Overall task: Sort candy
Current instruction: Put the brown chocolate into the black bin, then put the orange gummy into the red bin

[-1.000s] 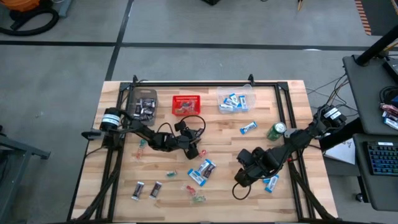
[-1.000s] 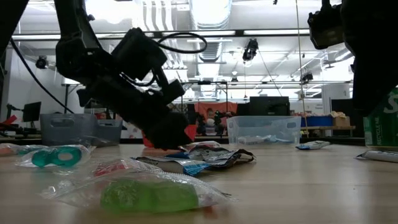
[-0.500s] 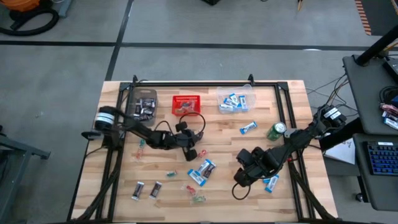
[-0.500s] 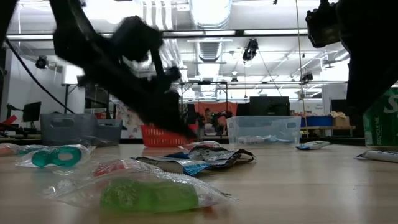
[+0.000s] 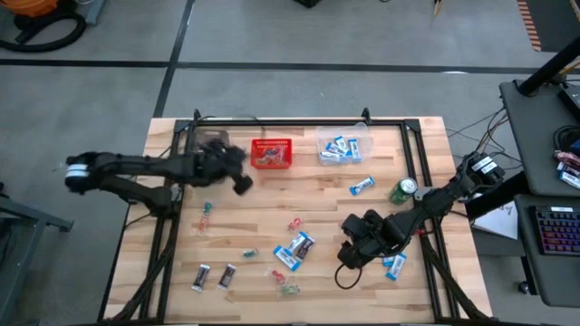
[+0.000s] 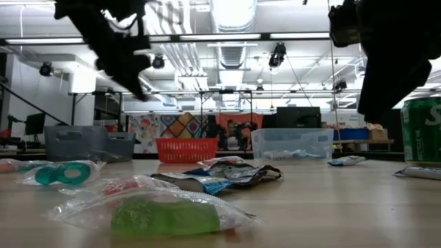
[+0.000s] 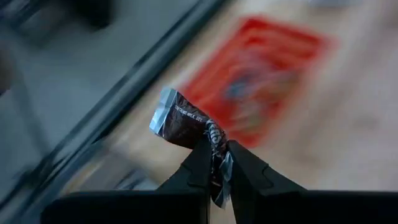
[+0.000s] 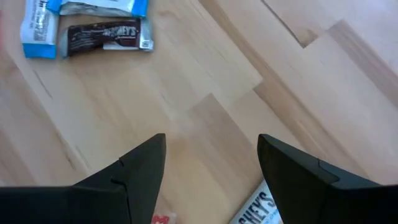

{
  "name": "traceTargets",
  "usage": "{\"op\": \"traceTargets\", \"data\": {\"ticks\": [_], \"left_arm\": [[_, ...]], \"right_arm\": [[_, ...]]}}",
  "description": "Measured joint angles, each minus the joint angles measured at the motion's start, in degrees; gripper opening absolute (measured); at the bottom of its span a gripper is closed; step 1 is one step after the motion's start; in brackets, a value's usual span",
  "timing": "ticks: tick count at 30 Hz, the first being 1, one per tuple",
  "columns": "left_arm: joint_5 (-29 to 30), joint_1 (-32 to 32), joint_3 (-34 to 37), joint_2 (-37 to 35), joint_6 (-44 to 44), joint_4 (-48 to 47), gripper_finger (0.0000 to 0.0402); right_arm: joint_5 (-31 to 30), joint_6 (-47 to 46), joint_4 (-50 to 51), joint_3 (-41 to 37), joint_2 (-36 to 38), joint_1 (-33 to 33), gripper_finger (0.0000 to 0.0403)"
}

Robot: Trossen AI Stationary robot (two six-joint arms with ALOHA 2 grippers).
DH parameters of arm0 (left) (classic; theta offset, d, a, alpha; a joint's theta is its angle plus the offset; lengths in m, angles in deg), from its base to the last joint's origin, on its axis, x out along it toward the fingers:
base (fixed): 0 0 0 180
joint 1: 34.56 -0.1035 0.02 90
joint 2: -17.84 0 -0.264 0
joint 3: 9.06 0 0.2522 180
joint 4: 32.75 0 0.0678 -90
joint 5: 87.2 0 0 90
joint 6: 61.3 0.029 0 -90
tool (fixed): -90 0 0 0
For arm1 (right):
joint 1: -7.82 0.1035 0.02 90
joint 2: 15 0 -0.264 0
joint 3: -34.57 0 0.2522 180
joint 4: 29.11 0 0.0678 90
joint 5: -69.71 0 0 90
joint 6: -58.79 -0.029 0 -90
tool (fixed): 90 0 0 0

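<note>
Left fingers [image 7: 217, 163] pinch a dark brown mini bar [image 7: 186, 118]; right fingers [image 8: 211, 168] stand apart over the worktop [image 5: 381, 217].

You can read "HERSHEY'S" on the brown bar [image 8: 109, 37] lying below your right arm, and part of that word on a white packet [image 8: 255, 208] at its fingers. Take the red mesh basket [image 5: 272, 152] as your mark: the left arm stretches in level, its clamped bar raised just left of it, near the grey bin [image 5: 207, 145]. The clear bin [image 5: 344, 145] of blue-and-white packets sits right of it; a green can [image 5: 402, 191] farther right. Loose candy [image 5: 294, 249] lies in front.
</note>
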Motion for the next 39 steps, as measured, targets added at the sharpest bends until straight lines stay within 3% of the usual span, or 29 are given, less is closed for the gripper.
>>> {"op": "traceTargets", "data": {"ticks": [6,10,19,21,27,39], "left_arm": [[-0.04,-17.1,1.95,-2.64,-7.35,-12.15,0.001],[-1.41,-25.6,2.3,-0.71,-8.35,-14.59,0.0024],[-3.26,-27.2,1.89,2.47,-4.51,-14.95,0.0108],[-6.52,-26.47,1.33,2.33,-4.96,-16.21,0.0126],[-17.46,-16.24,-0.46,-0.94,-10.83,-17.46,0.0153],[-19.35,18.75,-4.55,0.28,-44.38,-28.07,0.0155]], "right_arm": [[-0.38,2.31,-0.67,-0.02,0.0,-0.21,0.0244],[-0.36,2.85,-0.74,-0.02,0.0,-0.21,0.0244],[-0.37,5.59,-0.8,-0.02,0.0,-0.49,0.0244],[-0.36,6.96,-0.82,-0.02,0.0,-0.97,0.0244],[-0.4,14.43,-1.19,-0.02,0.0,-3.78,0.0244],[1.44,31.57,-4.02,-0.02,0.0,-11.39,0.0244]]}}
